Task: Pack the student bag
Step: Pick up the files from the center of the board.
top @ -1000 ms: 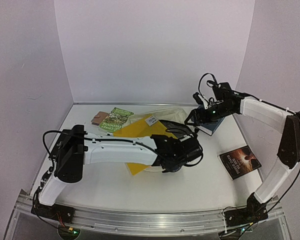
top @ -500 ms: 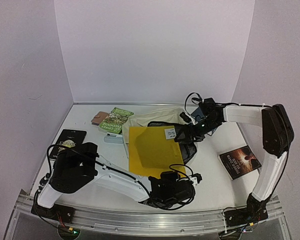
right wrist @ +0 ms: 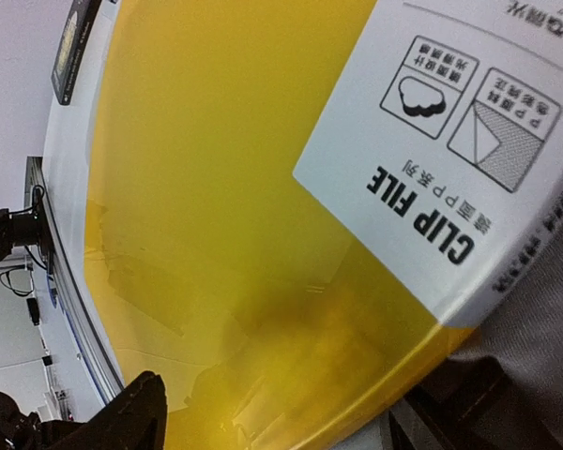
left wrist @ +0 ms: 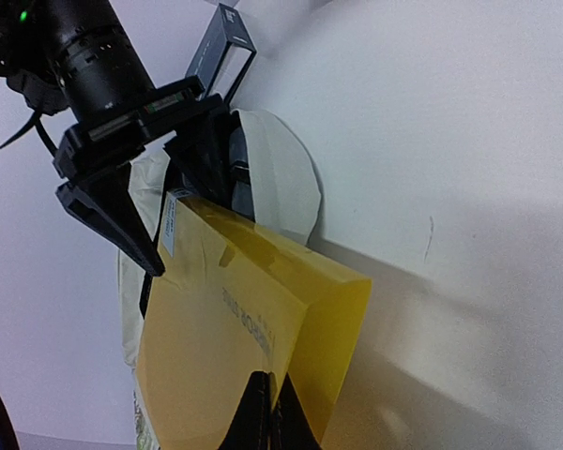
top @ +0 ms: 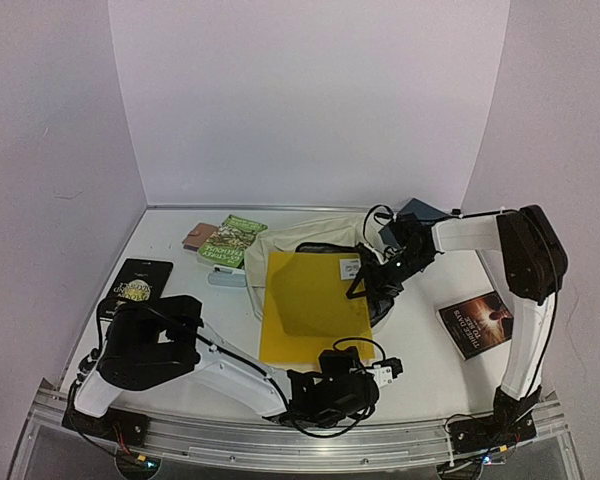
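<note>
At the near edge of the white desk (top: 430, 375), the left end effector (left wrist: 268, 409) lies low with its fingers pinched together on the near edge of a flat, translucent yellow plastic clip-file folder (top: 305, 300). The folder stretches away from it towards the middle of the desk. To the left sits a black book with a gold emblem on its cover (top: 140, 284). On the right, apart from the folder, is a dark book with an orange glow on its cover (top: 478, 322).

Farther in, the right end effector (top: 368, 280) is at the folder's far right corner, where a white printed label (right wrist: 450, 169) is stuck. Its black fingers (left wrist: 122, 220) are spread wide on either side of that corner; whether they touch it I cannot tell.

The large cream fabric student bag (top: 298, 238) lies flat at the far middle of the desk. The folder's far end rests over it at its dark opening, beside the grey lining (right wrist: 535, 328).

Left of the bag lie a green illustrated book (top: 232, 240) and a small brown booklet (top: 197, 237). A blue-grey book (top: 425, 211) sits at the far right.
</note>
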`<act>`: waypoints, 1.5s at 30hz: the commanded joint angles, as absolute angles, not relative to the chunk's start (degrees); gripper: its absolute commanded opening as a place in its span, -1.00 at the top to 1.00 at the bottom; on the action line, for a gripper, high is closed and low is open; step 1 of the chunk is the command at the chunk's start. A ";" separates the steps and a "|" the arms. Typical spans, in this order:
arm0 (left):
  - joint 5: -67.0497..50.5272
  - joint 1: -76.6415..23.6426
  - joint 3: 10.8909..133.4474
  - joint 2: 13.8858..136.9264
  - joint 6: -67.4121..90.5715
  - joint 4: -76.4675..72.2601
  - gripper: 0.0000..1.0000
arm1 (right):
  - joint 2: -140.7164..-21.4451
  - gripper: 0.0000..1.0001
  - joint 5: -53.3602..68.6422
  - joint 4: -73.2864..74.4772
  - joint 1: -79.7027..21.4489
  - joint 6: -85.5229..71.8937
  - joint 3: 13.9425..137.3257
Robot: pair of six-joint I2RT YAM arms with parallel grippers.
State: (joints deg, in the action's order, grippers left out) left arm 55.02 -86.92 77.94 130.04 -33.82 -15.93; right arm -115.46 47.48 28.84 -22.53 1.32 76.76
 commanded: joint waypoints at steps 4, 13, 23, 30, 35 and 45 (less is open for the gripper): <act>54.72 -88.51 75.16 128.28 -40.79 -30.81 1.00 | -118.20 -0.15 53.52 26.71 -22.74 0.44 79.66; 57.43 -88.56 72.43 125.71 -41.74 -33.92 0.49 | -109.52 0.83 58.13 26.73 -22.62 -3.74 80.80; 54.10 -88.59 72.00 112.60 -13.55 -8.21 -0.93 | -102.32 1.00 59.70 26.27 -19.09 -8.55 90.68; 42.87 -85.20 67.90 101.42 7.97 -2.50 -0.99 | -100.97 1.00 58.54 22.01 -15.85 -14.19 98.36; 26.76 -75.77 56.83 87.45 23.39 -13.67 -0.99 | -98.40 1.00 59.94 11.13 -15.17 -24.79 97.17; 11.45 -65.04 44.95 78.55 39.59 -34.54 -0.95 | -93.74 1.00 63.87 -6.30 -15.18 -38.22 87.67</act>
